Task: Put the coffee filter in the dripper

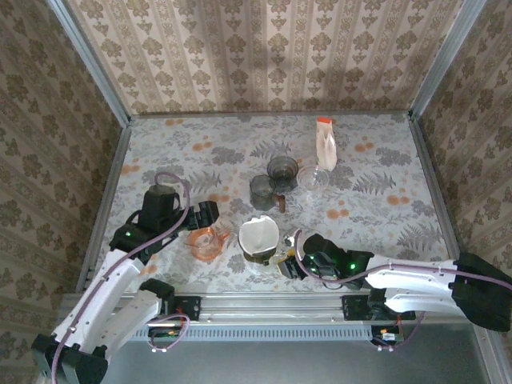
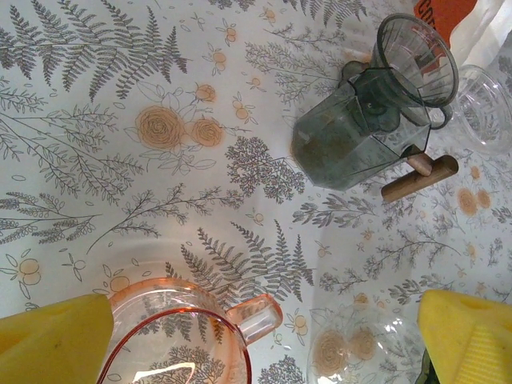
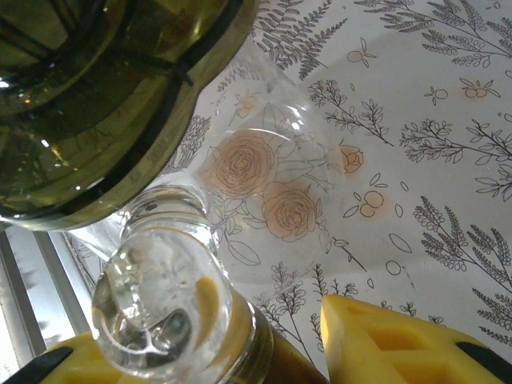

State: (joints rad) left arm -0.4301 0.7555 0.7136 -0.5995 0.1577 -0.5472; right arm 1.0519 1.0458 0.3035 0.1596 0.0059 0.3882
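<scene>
The right gripper point(image 3: 232, 352) straddled a clear glass handle point(image 3: 164, 300) beside the olive dripper point(image 3: 96, 96), its jaws parted, with a gap at one finger. The white coffee filter point(image 1: 258, 234) sat inside that dripper. The left gripper point(image 2: 256, 344) hung spread wide over a pink dripper point(image 2: 172, 344).

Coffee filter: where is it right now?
Top view: the white coffee filter stands in the olive dripper near the table's front centre, between the orange glass cup and the right gripper.
</scene>
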